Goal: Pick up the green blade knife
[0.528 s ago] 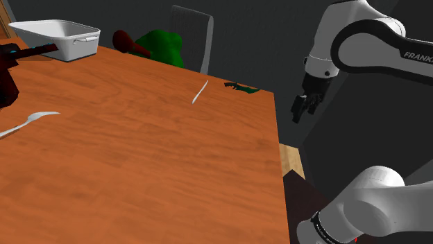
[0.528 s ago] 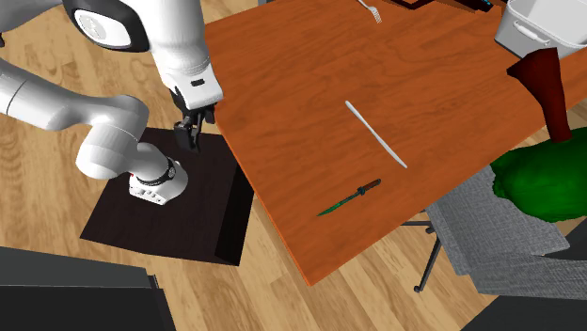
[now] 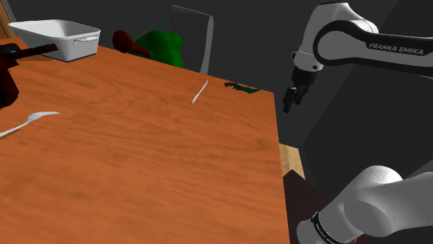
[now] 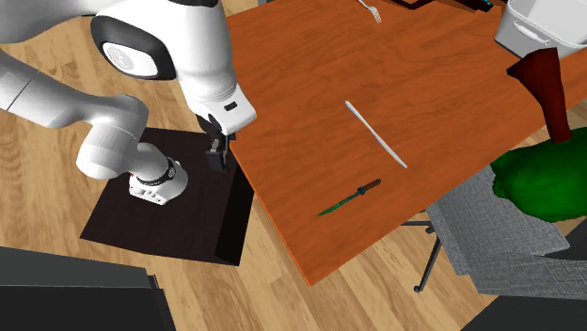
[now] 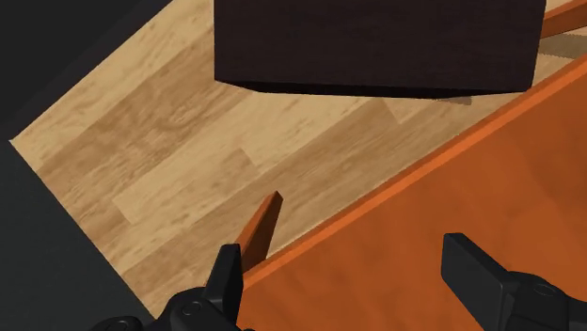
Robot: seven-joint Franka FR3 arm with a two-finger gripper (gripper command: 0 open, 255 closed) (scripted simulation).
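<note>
Now I am swinging the all-black two-finger pincer (image 4: 218, 150), fingers apart and empty, closer to the edge of the orange-brown wooden table (image 3: 139, 152), narrowing the gap to the slim green-bladed knife (image 4: 350, 198) lying well ahead by a table corner.

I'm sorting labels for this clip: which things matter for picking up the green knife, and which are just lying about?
For the job: green knife, by the table's edge; the jaws, standing open beside the table.
Just lying about: white knife, fork, white tub, chair.
</note>
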